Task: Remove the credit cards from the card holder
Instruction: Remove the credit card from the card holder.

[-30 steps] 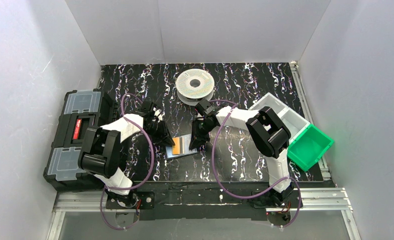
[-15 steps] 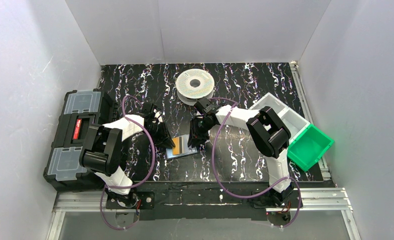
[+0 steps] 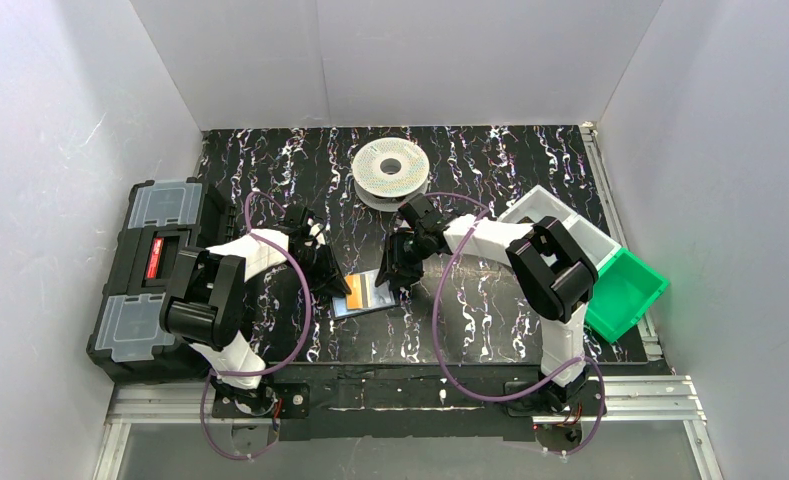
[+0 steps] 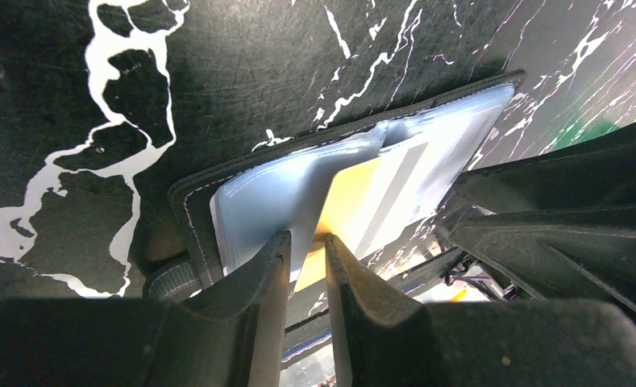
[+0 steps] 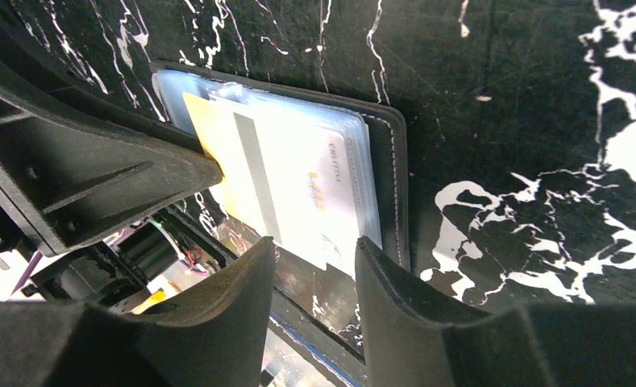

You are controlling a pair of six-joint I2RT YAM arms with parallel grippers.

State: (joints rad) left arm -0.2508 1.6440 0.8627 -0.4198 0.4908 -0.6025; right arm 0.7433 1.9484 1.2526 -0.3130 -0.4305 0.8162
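Observation:
The black card holder (image 3: 372, 306) lies open on the mat between both grippers, its bluish-grey sleeves (image 4: 258, 193) facing up. An orange-tan and pale card (image 5: 298, 173) with a grey stripe sticks partly out of it. My left gripper (image 3: 335, 283) is at the holder's left side, its jaws nearly closed (image 4: 305, 239) on a sleeve where the card's orange corner (image 4: 351, 201) sits. My right gripper (image 3: 390, 282) is open, and its fingers straddle the card's near edge (image 5: 314, 246) without touching it.
A big black toolbox (image 3: 155, 275) stands at the left edge. A white filament spool (image 3: 390, 170) lies behind the holder. A white bin (image 3: 560, 225) and a green bin (image 3: 625, 290) stand at the right. White walls enclose the mat.
My right arm's elbow has swung to the right while its gripper stays at the holder's right side. My left gripper has stayed where it was. The holder has not moved.

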